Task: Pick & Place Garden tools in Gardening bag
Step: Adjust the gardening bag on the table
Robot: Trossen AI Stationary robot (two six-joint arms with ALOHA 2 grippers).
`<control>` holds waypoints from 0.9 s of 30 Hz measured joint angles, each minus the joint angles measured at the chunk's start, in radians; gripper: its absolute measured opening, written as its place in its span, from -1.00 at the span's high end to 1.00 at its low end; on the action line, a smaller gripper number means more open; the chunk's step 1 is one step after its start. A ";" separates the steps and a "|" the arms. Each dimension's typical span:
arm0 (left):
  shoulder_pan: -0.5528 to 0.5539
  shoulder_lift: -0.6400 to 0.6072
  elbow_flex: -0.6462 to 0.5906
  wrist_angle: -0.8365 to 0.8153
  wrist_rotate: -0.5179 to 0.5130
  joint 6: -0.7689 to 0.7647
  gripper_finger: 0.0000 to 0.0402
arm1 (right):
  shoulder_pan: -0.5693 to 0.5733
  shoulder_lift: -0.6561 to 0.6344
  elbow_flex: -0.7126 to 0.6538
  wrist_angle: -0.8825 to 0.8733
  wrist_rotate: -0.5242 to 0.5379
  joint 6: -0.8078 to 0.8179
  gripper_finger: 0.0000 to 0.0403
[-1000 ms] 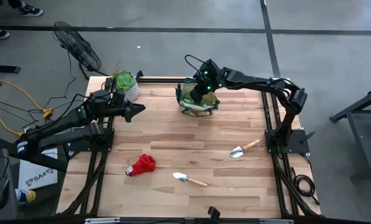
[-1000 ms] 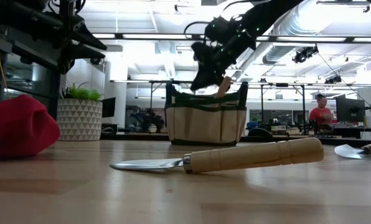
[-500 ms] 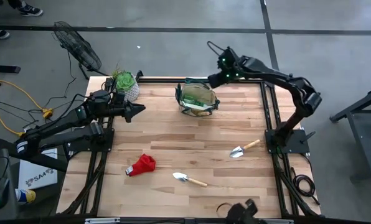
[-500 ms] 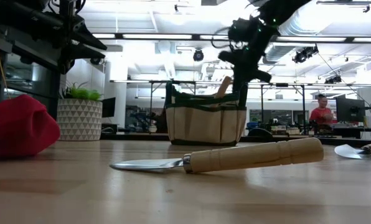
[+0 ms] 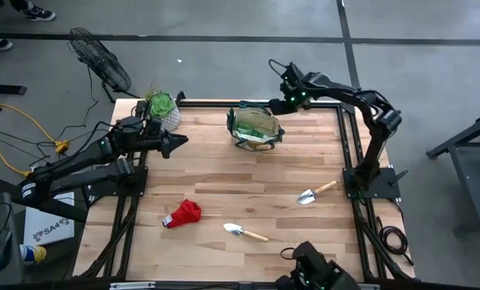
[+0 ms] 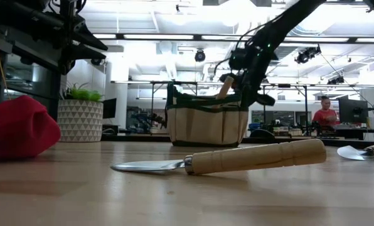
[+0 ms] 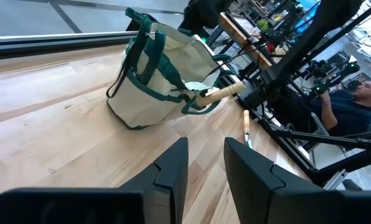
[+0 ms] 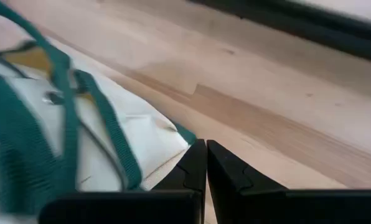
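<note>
- Gardening bag (image 5: 256,129) upright at the table's (image 5: 224,173) far edge; a wooden handle (image 7: 221,92) pokes out of its top.
- Right gripper (image 5: 286,95) just beside the bag, over the far edge; fingers pressed together, holding nothing.
- Two trowels (image 5: 244,232) (image 5: 314,193) and red cloth (image 5: 184,214) lie on the near half.
- Left gripper (image 5: 175,142) hovers near the potted plant (image 5: 163,107), fingers slightly spread, empty.

A wooden table (image 5: 248,193) carries a beige bag (image 5: 255,129) at twelve o'clock, a potted plant (image 5: 163,109) at ten, a red cloth (image 5: 184,213) at seven, and two trowels, at six (image 5: 244,232) and four (image 5: 315,193).
</note>
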 joint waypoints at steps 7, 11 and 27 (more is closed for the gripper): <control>0.000 0.000 0.000 0.000 0.001 0.000 0.49 | -0.009 0.052 0.000 0.042 -0.054 -0.018 0.98; 0.000 0.000 0.000 0.000 0.001 0.000 0.49 | -0.007 0.086 0.000 0.038 -0.120 -0.029 0.98; 0.000 0.000 0.000 0.000 0.001 -0.003 0.49 | 0.054 0.108 0.001 -0.124 -0.141 -0.114 0.98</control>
